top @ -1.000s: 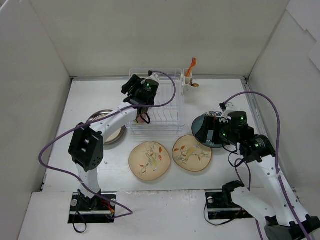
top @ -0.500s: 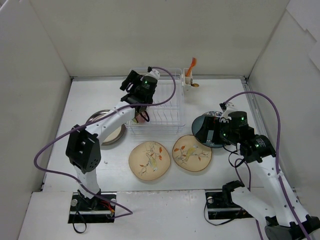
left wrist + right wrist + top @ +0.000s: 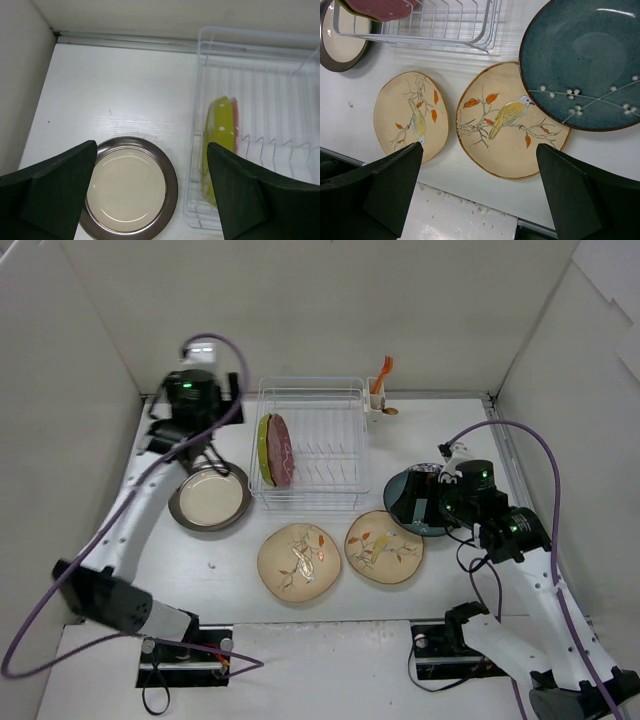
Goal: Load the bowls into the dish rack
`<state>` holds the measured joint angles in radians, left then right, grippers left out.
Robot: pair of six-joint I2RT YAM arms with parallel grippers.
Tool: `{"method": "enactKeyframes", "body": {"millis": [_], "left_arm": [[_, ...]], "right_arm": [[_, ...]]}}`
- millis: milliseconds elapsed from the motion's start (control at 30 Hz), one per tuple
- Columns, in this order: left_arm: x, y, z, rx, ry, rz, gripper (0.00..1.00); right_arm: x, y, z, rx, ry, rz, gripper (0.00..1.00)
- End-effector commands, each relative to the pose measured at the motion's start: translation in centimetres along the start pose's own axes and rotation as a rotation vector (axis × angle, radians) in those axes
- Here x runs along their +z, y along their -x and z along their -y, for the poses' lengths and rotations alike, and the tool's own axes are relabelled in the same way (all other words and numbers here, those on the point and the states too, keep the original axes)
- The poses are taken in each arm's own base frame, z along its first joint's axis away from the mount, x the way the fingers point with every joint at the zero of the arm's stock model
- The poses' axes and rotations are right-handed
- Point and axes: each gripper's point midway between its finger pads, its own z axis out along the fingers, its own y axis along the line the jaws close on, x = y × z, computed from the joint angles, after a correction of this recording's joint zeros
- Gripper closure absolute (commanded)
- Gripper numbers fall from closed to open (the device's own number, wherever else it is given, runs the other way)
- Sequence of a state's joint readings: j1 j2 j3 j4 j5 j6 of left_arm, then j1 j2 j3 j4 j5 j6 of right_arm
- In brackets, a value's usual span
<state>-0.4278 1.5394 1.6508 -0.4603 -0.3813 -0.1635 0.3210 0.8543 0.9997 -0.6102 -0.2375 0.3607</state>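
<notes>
Rack status: the dish rack (image 3: pixel 310 445) has two bowls in it, both standing on edge at its left end. They're the lime green bowl (image 3: pixel 217 145) and, tight behind it, the pink bowl (image 3: pixel 281 450); the other wire slots are bare. The little white utensil cup (image 3: pixel 377 407) at the back right corner holds an orange utensil (image 3: pixel 382 368).

The other four bowls lie flat on the bench (image 3: pixel 460 430). The grey-rimmed bowl (image 3: pixel 130 187) has a glossy cream inside and sits just left of the rack. The cream bowl with the small bird (image 3: pixel 410 117) and the cream bowl with the big bird (image 3: pixel 507 120) sit side by side in front of the rack. The speckled teal bowl (image 3: pixel 590 60) with white blossoms is right against the big-bird one.

From the left wrist the pink bowl is only a sliver, and the rack runs off frame. From above, the right arm covers part of the teal bowl.

Left hand (image 3: pixel 151 147) is spread wide and holding nothing above the grey-rimmed bowl. Right hand (image 3: pixel 480 150) is also wide and holding nothing, over the teal bowl.
</notes>
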Motion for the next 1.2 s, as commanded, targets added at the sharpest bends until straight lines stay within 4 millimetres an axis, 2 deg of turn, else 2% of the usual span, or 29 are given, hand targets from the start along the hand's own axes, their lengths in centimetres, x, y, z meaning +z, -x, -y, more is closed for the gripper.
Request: {"method": "enactKeyframes", "body": {"millis": [0, 33, 67, 100, 133, 167, 200, 267, 300, 367, 400, 467, 500, 567, 600, 667, 700, 733, 767, 833, 933, 967, 1033, 1067, 1167], "left_arm": [[-4.6, 0.8, -5.3, -0.409, -0.075, 0.019, 0.14], [-4.2, -2.2, -5.0, -0.444, -0.125, -0.053, 0.14], [-5.6, -2.2, -5.5, -0.490, -0.167, -0.031, 0.14], [-5.8, -2.9, -6.5, -0.544, -0.185, -0.037, 0.14], [-6.1, -5.2, -6.8, -0.568, -0.182, -0.073, 0.14], [-6.1, -6.3, -7.1, -0.592, -0.185, -0.089, 0.14], [-5.8, -8.9, -7.8, -0.630, -0.172, -0.140, 0.14], [-6.1, -10.8, -8.5, -0.676, -0.157, -0.158, 0.14], [-5.8, -13.5, -9.0, -0.728, -0.148, -0.210, 0.14], [-5.8, -15.1, -9.4, -0.775, -0.153, -0.216, 0.15], [-5.6, -17.6, -9.8, -0.815, -0.138, -0.258, 0.15], [-5.5, -18.9, -10.2, -0.863, -0.133, -0.260, 0.16], [-5.4, -20.9, -9.9, -0.889, -0.132, -0.294, 0.16], [-5.1, -21.8, -10.5, -0.928, -0.117, -0.274, 0.17], [-5.0, -23.1, -10.2, -0.952, -0.121, -0.299, 0.17], [-4.6, -23.6, -10.4, -0.982, -0.124, -0.287, 0.17], [-4.4, -24.7, -10.1, -0.997, -0.126, -0.309, 0.18], [-4.0, -24.6, -10.3, -1.020, -0.126, -0.288, 0.18], [-3.9, -25.5, -10.0, -1.039, -0.126, -0.307, 0.18], [-3.1, -25.6, -10.0, -1.063, -0.135, -0.294, 0.19], [-2.1, -26.8, -10.1, -1.110, -0.112, -0.303, 0.21], [-1.8, -27.9, -9.9, -1.121, -0.103, -0.326, 0.23], [-1.3, -28.3, -10.0, -1.130, -0.102, -0.324, 0.24], [-1.1, -29.2, -9.7, -1.146, -0.102, -0.353, 0.25], [-0.1, -29.7, -9.6, -1.174, -0.109, -0.344, 0.31]], "right_arm": [[-0.5, 3.0, -0.7, -0.034, 0.012, 0.080, 0.05], [-0.5, 3.1, -0.7, -0.038, 0.012, 0.083, 0.05], [-0.4, 3.2, -0.8, -0.044, 0.012, 0.080, 0.05], [-0.4, 3.3, -0.7, -0.049, 0.006, 0.082, 0.05], [-0.4, 3.6, -0.7, -0.055, 0.006, 0.085, 0.05], [-0.2, 3.5, -0.6, -0.059, 0.001, 0.074, 0.05], [-0.1, 3.6, -0.6, -0.064, 0.000, 0.073, 0.05], [0.2, 3.8, -0.6, -0.072, 0.000, 0.068, 0.05], [0.3, 3.8, -0.7, -0.070, -0.001, 0.062, 0.05], [0.6, 4.0, -0.7, -0.072, 0.000, 0.057, 0.05], [0.5, 4.1, -0.8, -0.076, 0.004, 0.058, 0.05], [0.7, 4.2, -0.9, -0.076, 0.005, 0.056, 0.05], [0.8, 4.3, -1.0, -0.078, 0.011, 0.054, 0.05], [0.9, 4.3, -1.0, -0.078, 0.012, 0.052, 0.05], [0.9, 4.2, -1.0, -0.078, 0.016, 0.048, 0.05], [1.1, 4.1, -1.1, -0.075, 0.021, 0.041, 0.05], [1.1, 4.0, -1.2, -0.078, 0.024, 0.042, 0.05], [1.2, 4.0, -1.1, -0.075, 0.023, 0.042, 0.05], [1.2, 4.0, -1.1, -0.075, 0.023, 0.042, 0.05], [1.2, 4.0, -1.1, -0.078, 0.023, 0.041, 0.05], [1.2, 3.9, -1.0, -0.075, 0.021, 0.040, 0.06], [1.3, 3.8, -1.0, -0.075, 0.021, 0.036, 0.06], [1.2, 3.8, -1.0, -0.071, 0.020, 0.042, 0.06], [1.3, 3.6, -0.8, -0.071, 0.016, 0.040, 0.06], [1.3, 3.4, -0.7, -0.070, 0.012, 0.039, 0.06]]}}
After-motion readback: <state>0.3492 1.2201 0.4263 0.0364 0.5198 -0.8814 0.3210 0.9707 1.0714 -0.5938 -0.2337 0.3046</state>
